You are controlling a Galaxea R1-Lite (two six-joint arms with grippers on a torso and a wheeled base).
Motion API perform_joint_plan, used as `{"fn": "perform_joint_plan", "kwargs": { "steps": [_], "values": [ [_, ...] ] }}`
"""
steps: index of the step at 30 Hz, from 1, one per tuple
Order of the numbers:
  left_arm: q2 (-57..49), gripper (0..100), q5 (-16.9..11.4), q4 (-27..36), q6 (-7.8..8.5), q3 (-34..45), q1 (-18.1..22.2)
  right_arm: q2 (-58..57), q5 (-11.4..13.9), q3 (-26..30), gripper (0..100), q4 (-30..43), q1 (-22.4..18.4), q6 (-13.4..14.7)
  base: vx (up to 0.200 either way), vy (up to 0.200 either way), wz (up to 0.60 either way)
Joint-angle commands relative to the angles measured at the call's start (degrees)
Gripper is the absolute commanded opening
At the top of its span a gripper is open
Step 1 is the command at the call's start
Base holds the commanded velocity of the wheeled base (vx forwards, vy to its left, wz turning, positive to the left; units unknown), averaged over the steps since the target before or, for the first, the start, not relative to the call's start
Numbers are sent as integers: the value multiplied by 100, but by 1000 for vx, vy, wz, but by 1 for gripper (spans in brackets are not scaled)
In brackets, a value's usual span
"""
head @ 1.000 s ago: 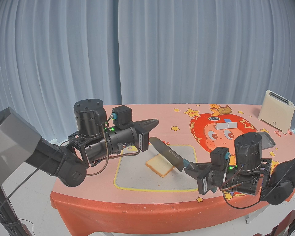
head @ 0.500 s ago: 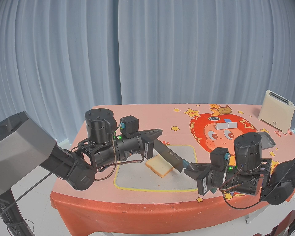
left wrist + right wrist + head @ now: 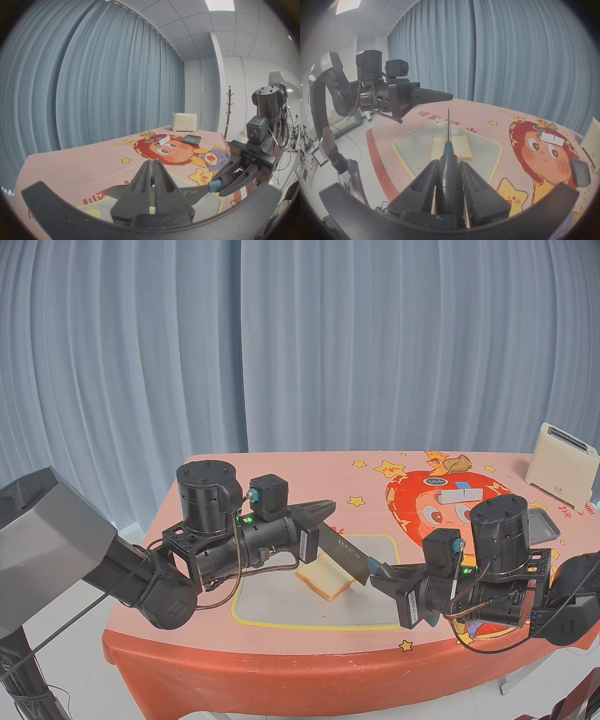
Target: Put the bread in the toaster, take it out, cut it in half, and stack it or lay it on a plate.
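Bread sits in plain sight: the pale square slice of white bread lies flat on the grey cutting board with a yellow rim, near the front edge of the surface. My right fingers are clamped on the dark handle of the long steel-bladed knife, whose blade slants up across the slice toward the left arm.

From the head camera the blade's tip is hidden behind the left fingers. The right wrist camera gives me the knife edge-on, lined over the middle of the slice, with the left fingers hovering beyond its tip. Whether the edge touches the bread I cannot tell. The left wrist camera shows the left fingers pressed together with nothing between them, the knife crossing just beneath.

The surface wears a pink cloth printed with stars and a red cartoon face. A cream toaster stands at the far right corner, and a dark grey rectangular tray lies near it. Blue-grey pleated curtains hang behind. The left wrist camera also takes in white walls, a panelled ceiling and a wooden coat stand.
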Motion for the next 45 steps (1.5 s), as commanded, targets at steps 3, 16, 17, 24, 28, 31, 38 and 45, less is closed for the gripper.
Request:
{"fn": "perform_joint_plan", "kwargs": {
  "steps": [3,16,17,24,28,31,38,45],
  "values": [
    [9,0,3,-62,-4,16,-62,-6,-6,-176,0,107,27,17,0,0,0],
    [308,0,135,-70,5,25,-44,3,3,-132,0,160,27,17,0,0,0],
    [316,0,143,-70,5,25,-53,3,3,-132,0,195,27,17,0,0,0],
    [431,0,152,-79,13,25,-53,29,3,-123,0,300,18,26,0,0,0],
    [475,0,152,-79,22,25,-53,47,-6,-132,0,291,-17,17,0,0,0],
    [510,0,152,-88,22,33,-53,47,-6,-123,0,291,-35,17,0,0,0],
    [633,0,152,-88,22,42,-53,73,-6,-114,0,300,-35,17,0,0,0],
    [712,0,152,-88,22,42,-53,91,3,-53,0,283,27,17,0,0,0]
  ]
}}
